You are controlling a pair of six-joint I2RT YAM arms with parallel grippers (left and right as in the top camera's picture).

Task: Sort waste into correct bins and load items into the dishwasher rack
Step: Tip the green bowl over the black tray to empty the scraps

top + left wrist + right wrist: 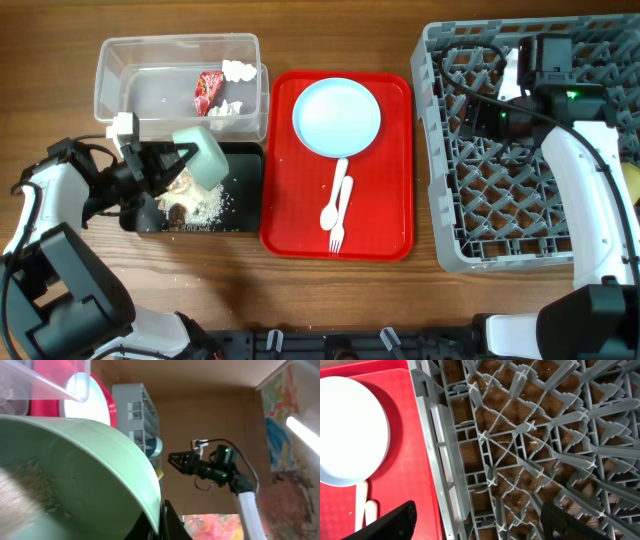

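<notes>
My left gripper (172, 160) is shut on the rim of the pale green bowl (204, 156), tipped on its side over the black tray (243, 190). Beige crumbly food scraps (195, 203) lie in that tray. In the left wrist view the bowl (75, 480) fills the lower left of the frame, rim pinched between the fingers (162, 520). The clear tub (130, 80) holds the red wrapper (208, 90) and white tissue pieces (238, 70). The light blue plate (337, 117), white spoon (330, 205) and fork (341, 215) lie on the red tray. My right gripper (480, 520) is open and empty over the grey rack (520, 160).
The flat red serving tray (285, 200) lies between the bins and the rack; its edge (420, 450) and the plate (347, 430) show in the right wrist view. A light blue bowl (156, 446) and something yellow sit in the rack in the left wrist view.
</notes>
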